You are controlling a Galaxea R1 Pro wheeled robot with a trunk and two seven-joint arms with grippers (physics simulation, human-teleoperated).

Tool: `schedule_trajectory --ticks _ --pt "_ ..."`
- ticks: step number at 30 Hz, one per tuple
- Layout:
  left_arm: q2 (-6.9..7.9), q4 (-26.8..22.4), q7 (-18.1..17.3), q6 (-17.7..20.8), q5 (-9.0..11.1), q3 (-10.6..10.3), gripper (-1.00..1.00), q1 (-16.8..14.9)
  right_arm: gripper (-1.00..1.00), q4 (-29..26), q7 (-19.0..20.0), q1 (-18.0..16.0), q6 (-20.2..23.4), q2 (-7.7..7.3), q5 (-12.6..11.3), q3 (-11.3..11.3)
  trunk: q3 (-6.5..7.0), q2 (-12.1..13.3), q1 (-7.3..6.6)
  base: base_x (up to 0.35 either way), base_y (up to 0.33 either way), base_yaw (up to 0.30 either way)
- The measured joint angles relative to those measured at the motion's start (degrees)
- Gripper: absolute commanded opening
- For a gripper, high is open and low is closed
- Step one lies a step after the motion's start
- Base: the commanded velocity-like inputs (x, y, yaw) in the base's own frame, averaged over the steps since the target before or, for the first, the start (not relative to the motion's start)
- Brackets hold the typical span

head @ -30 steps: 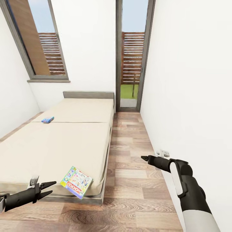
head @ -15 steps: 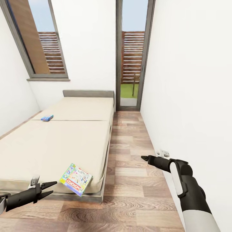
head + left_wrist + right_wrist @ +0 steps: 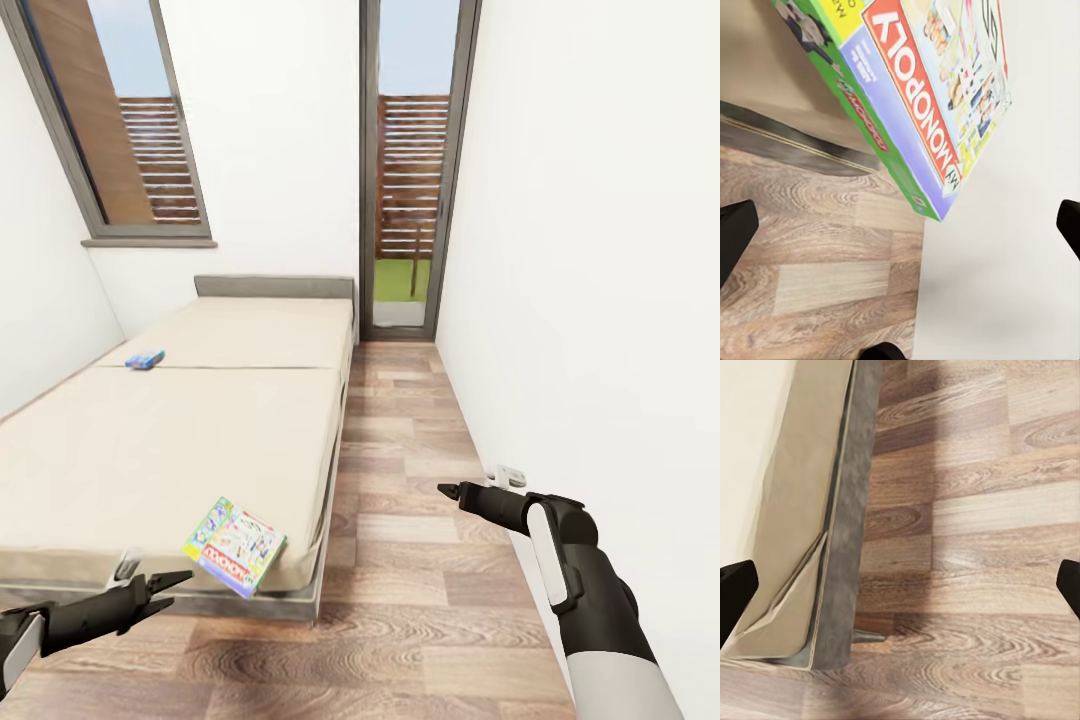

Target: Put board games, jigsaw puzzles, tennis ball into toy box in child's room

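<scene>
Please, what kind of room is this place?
Probably a narrow bedroom: a long low bed with a cream cover, a green-white Monopoly box at its near corner, white walls and a brown wood-plank floor.

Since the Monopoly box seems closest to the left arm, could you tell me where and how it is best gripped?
Grip the Monopoly box by the corner jutting past the foot of the bed, coming from the floor side. It is thin and lies flat, and that overhang probably lets one jaw pass under and one over. The left gripper is open nearby.

"MONOPOLY" on red banner, board game lid.
</scene>
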Motion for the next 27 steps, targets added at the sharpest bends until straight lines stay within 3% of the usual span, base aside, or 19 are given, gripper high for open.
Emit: schedule_trajectory --ticks 18,22,27 --pt "-4.09 0.00 0.87 -0.80 0.03 0.07 1.00 0.00 1.00 0.06 -0.05 0.00 -0.03 0.38 0.12 0.05 -3.23 -7.22 3.95 0.000 0.000 0.000" --pt "-5.64 -0.03 0.90 -0.77 0.08 0.08 1.00 -0.03 1.00 0.05 -0.08 0.00 -0.10 0.94 0.20 0.02 -3.95 -8.82 4.83 0.000 0.000 0.000" --pt "-8.99 -0.62 0.76 -0.73 0.11 0.07 1.00 -0.13 1.00 0.01 -0.15 0.00 -0.16 1.23 0.26 0.00 -4.85 -10.83 5.93 0.000 0.000 0.000"
